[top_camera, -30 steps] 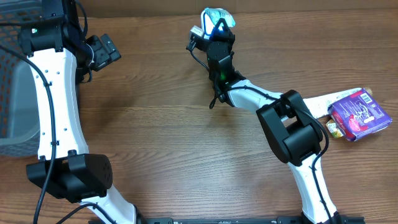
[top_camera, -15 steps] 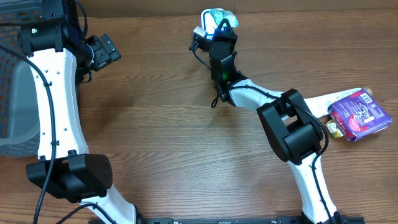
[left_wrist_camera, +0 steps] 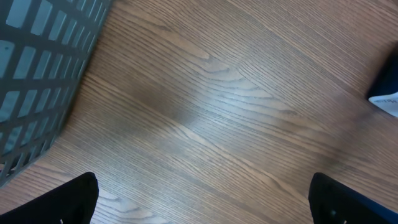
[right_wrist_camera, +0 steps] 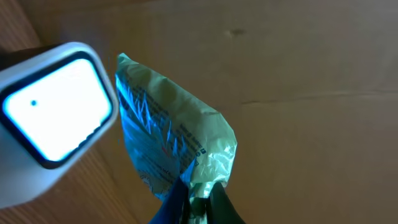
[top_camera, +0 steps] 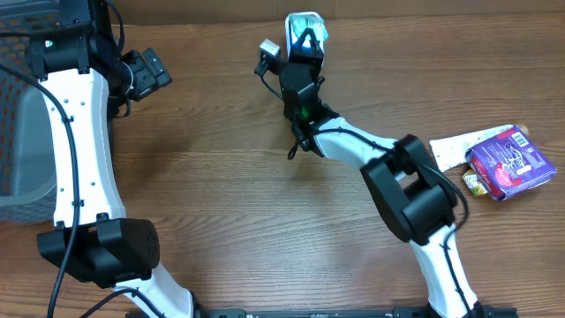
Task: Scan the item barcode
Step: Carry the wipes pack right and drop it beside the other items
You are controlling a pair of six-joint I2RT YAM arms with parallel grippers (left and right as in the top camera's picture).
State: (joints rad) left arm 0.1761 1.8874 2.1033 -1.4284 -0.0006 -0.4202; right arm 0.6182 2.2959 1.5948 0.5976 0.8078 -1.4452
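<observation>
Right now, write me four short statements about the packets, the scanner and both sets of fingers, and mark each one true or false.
1. The right fingers are shut on a green packet. True.
2. The left fingers hold a purple packet. False: they are open and empty over the bare table; the purple packet lies at the table's right edge.
3. The white scanner is right beside the green packet. True.
4. The green packet lies in the basket. False: it is held up by the scanner, and the basket is at the far left.
</observation>
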